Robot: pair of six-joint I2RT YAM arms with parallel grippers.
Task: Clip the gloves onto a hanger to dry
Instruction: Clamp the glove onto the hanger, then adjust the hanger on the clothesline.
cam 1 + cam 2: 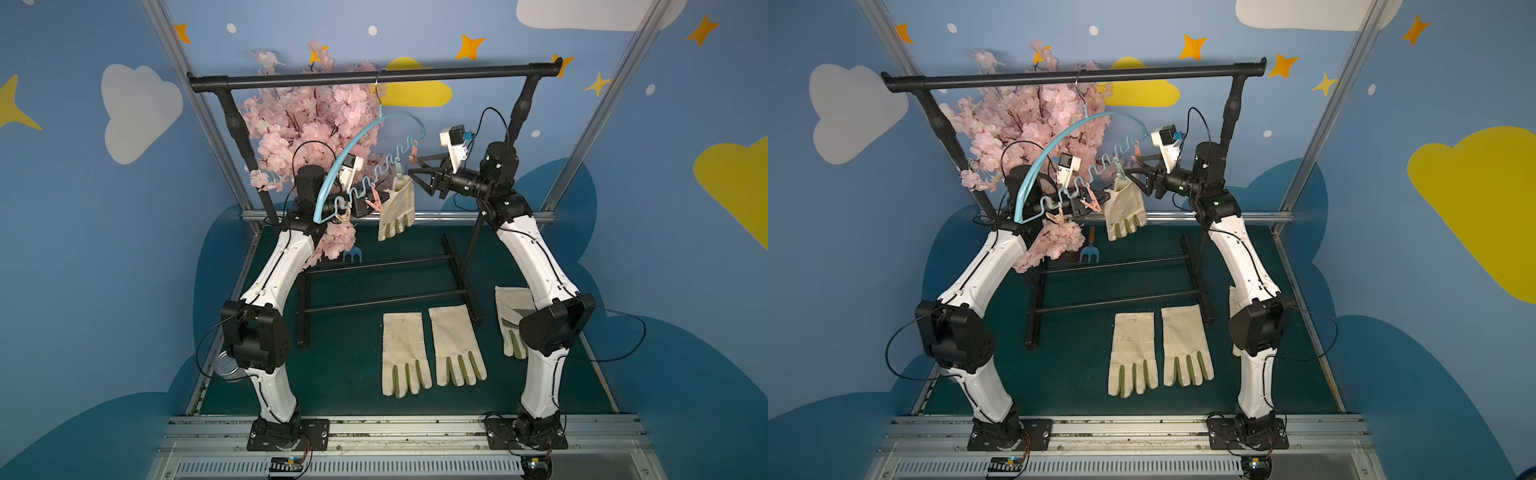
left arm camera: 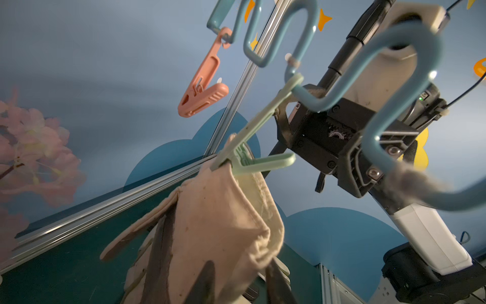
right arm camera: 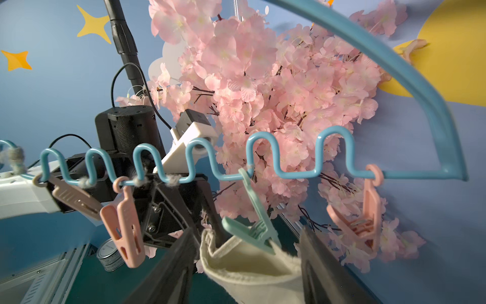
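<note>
Green peg pins one glove by its cuff to the hanger, fingers down, presumably to drain. Three gloves lie on the tabletop. Right end effector straddles the cuff, spread; left end effector: cannot tell.

The cream glove is coarse woven canvas, matt, frayed along its cuff edge. The light-blue wavy hanger looks glossy and smooth (grey fluff clings in places). The mint-green peg is matt ribbed plastic.
</note>
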